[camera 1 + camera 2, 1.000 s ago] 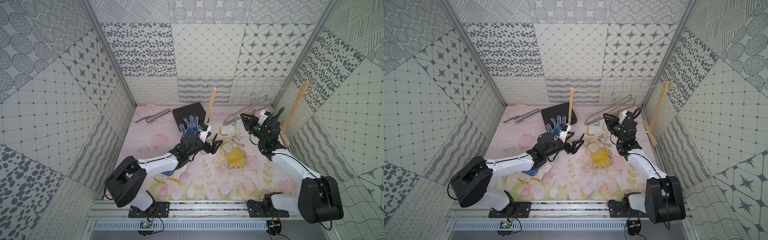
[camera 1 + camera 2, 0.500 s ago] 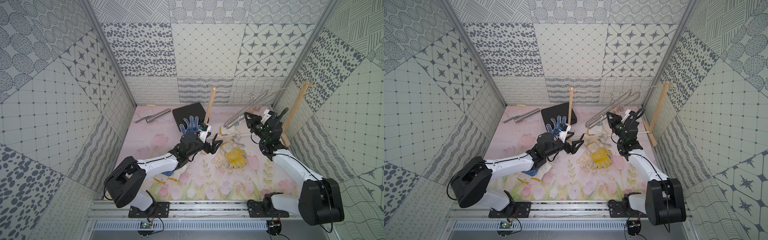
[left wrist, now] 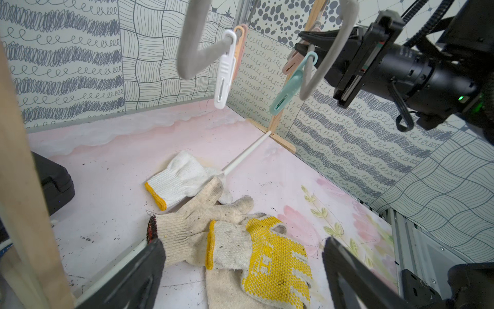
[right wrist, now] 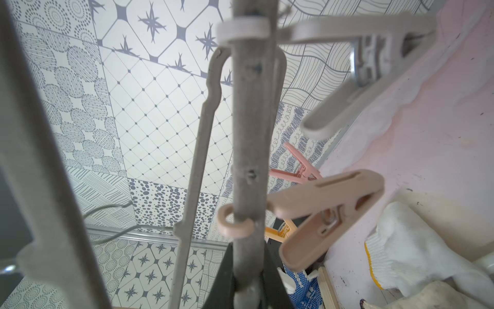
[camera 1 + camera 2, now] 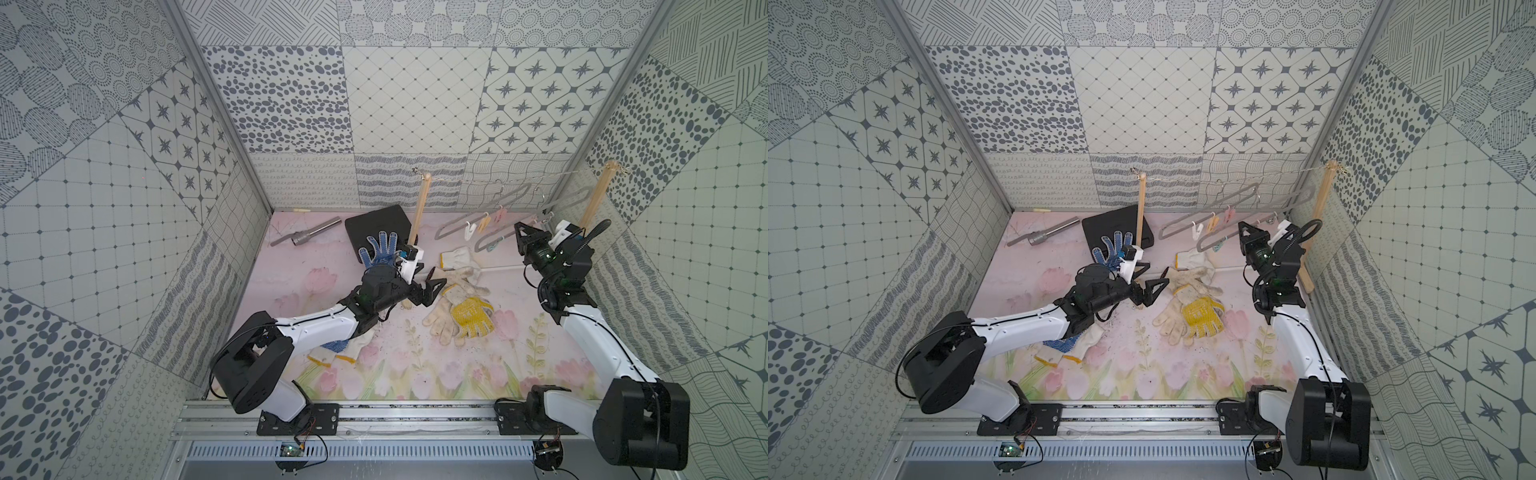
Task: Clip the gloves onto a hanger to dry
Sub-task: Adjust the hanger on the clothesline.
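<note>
Pipe (image 5: pixel 300 237) of grey metal lies at ten o'clock on the counter (image 5: pixel 291 291). A black case (image 5: pixel 370 220) sits just to its three o'clock, at about eleven. A blue glove (image 5: pixel 380 249) rests on the case, dotted side up. A second blue glove (image 5: pixel 338 347) lies at seven o'clock, partly under the left arm. A wooden post (image 5: pixel 419 212) stands at twelve, just beside the case.

The left pincer (image 5: pixel 430 281) hovers near the middle of the counter, jaws wide apart and holding nothing. The left wrist view shows its fingers (image 3: pixel 128 278) spread before a heap of gloves (image 3: pixel 203 222). In that heap a yellow glove (image 5: pixel 471 313) lies over cream ones. A white glove (image 5: pixel 457 257) touches them at their twelve o'clock.

The hanger (image 3: pixel 188 48) is off the counter at one to two o'clock, tilted, with pegs (image 3: pixel 224 77) dangling from its grey loops. The right pincer (image 5: pixel 521 229) is clamped on one of the hanger's bars, as the right wrist view shows from close by. A second post (image 5: pixel 594 203) stands at two o'clock, just beyond that pincer.
</note>
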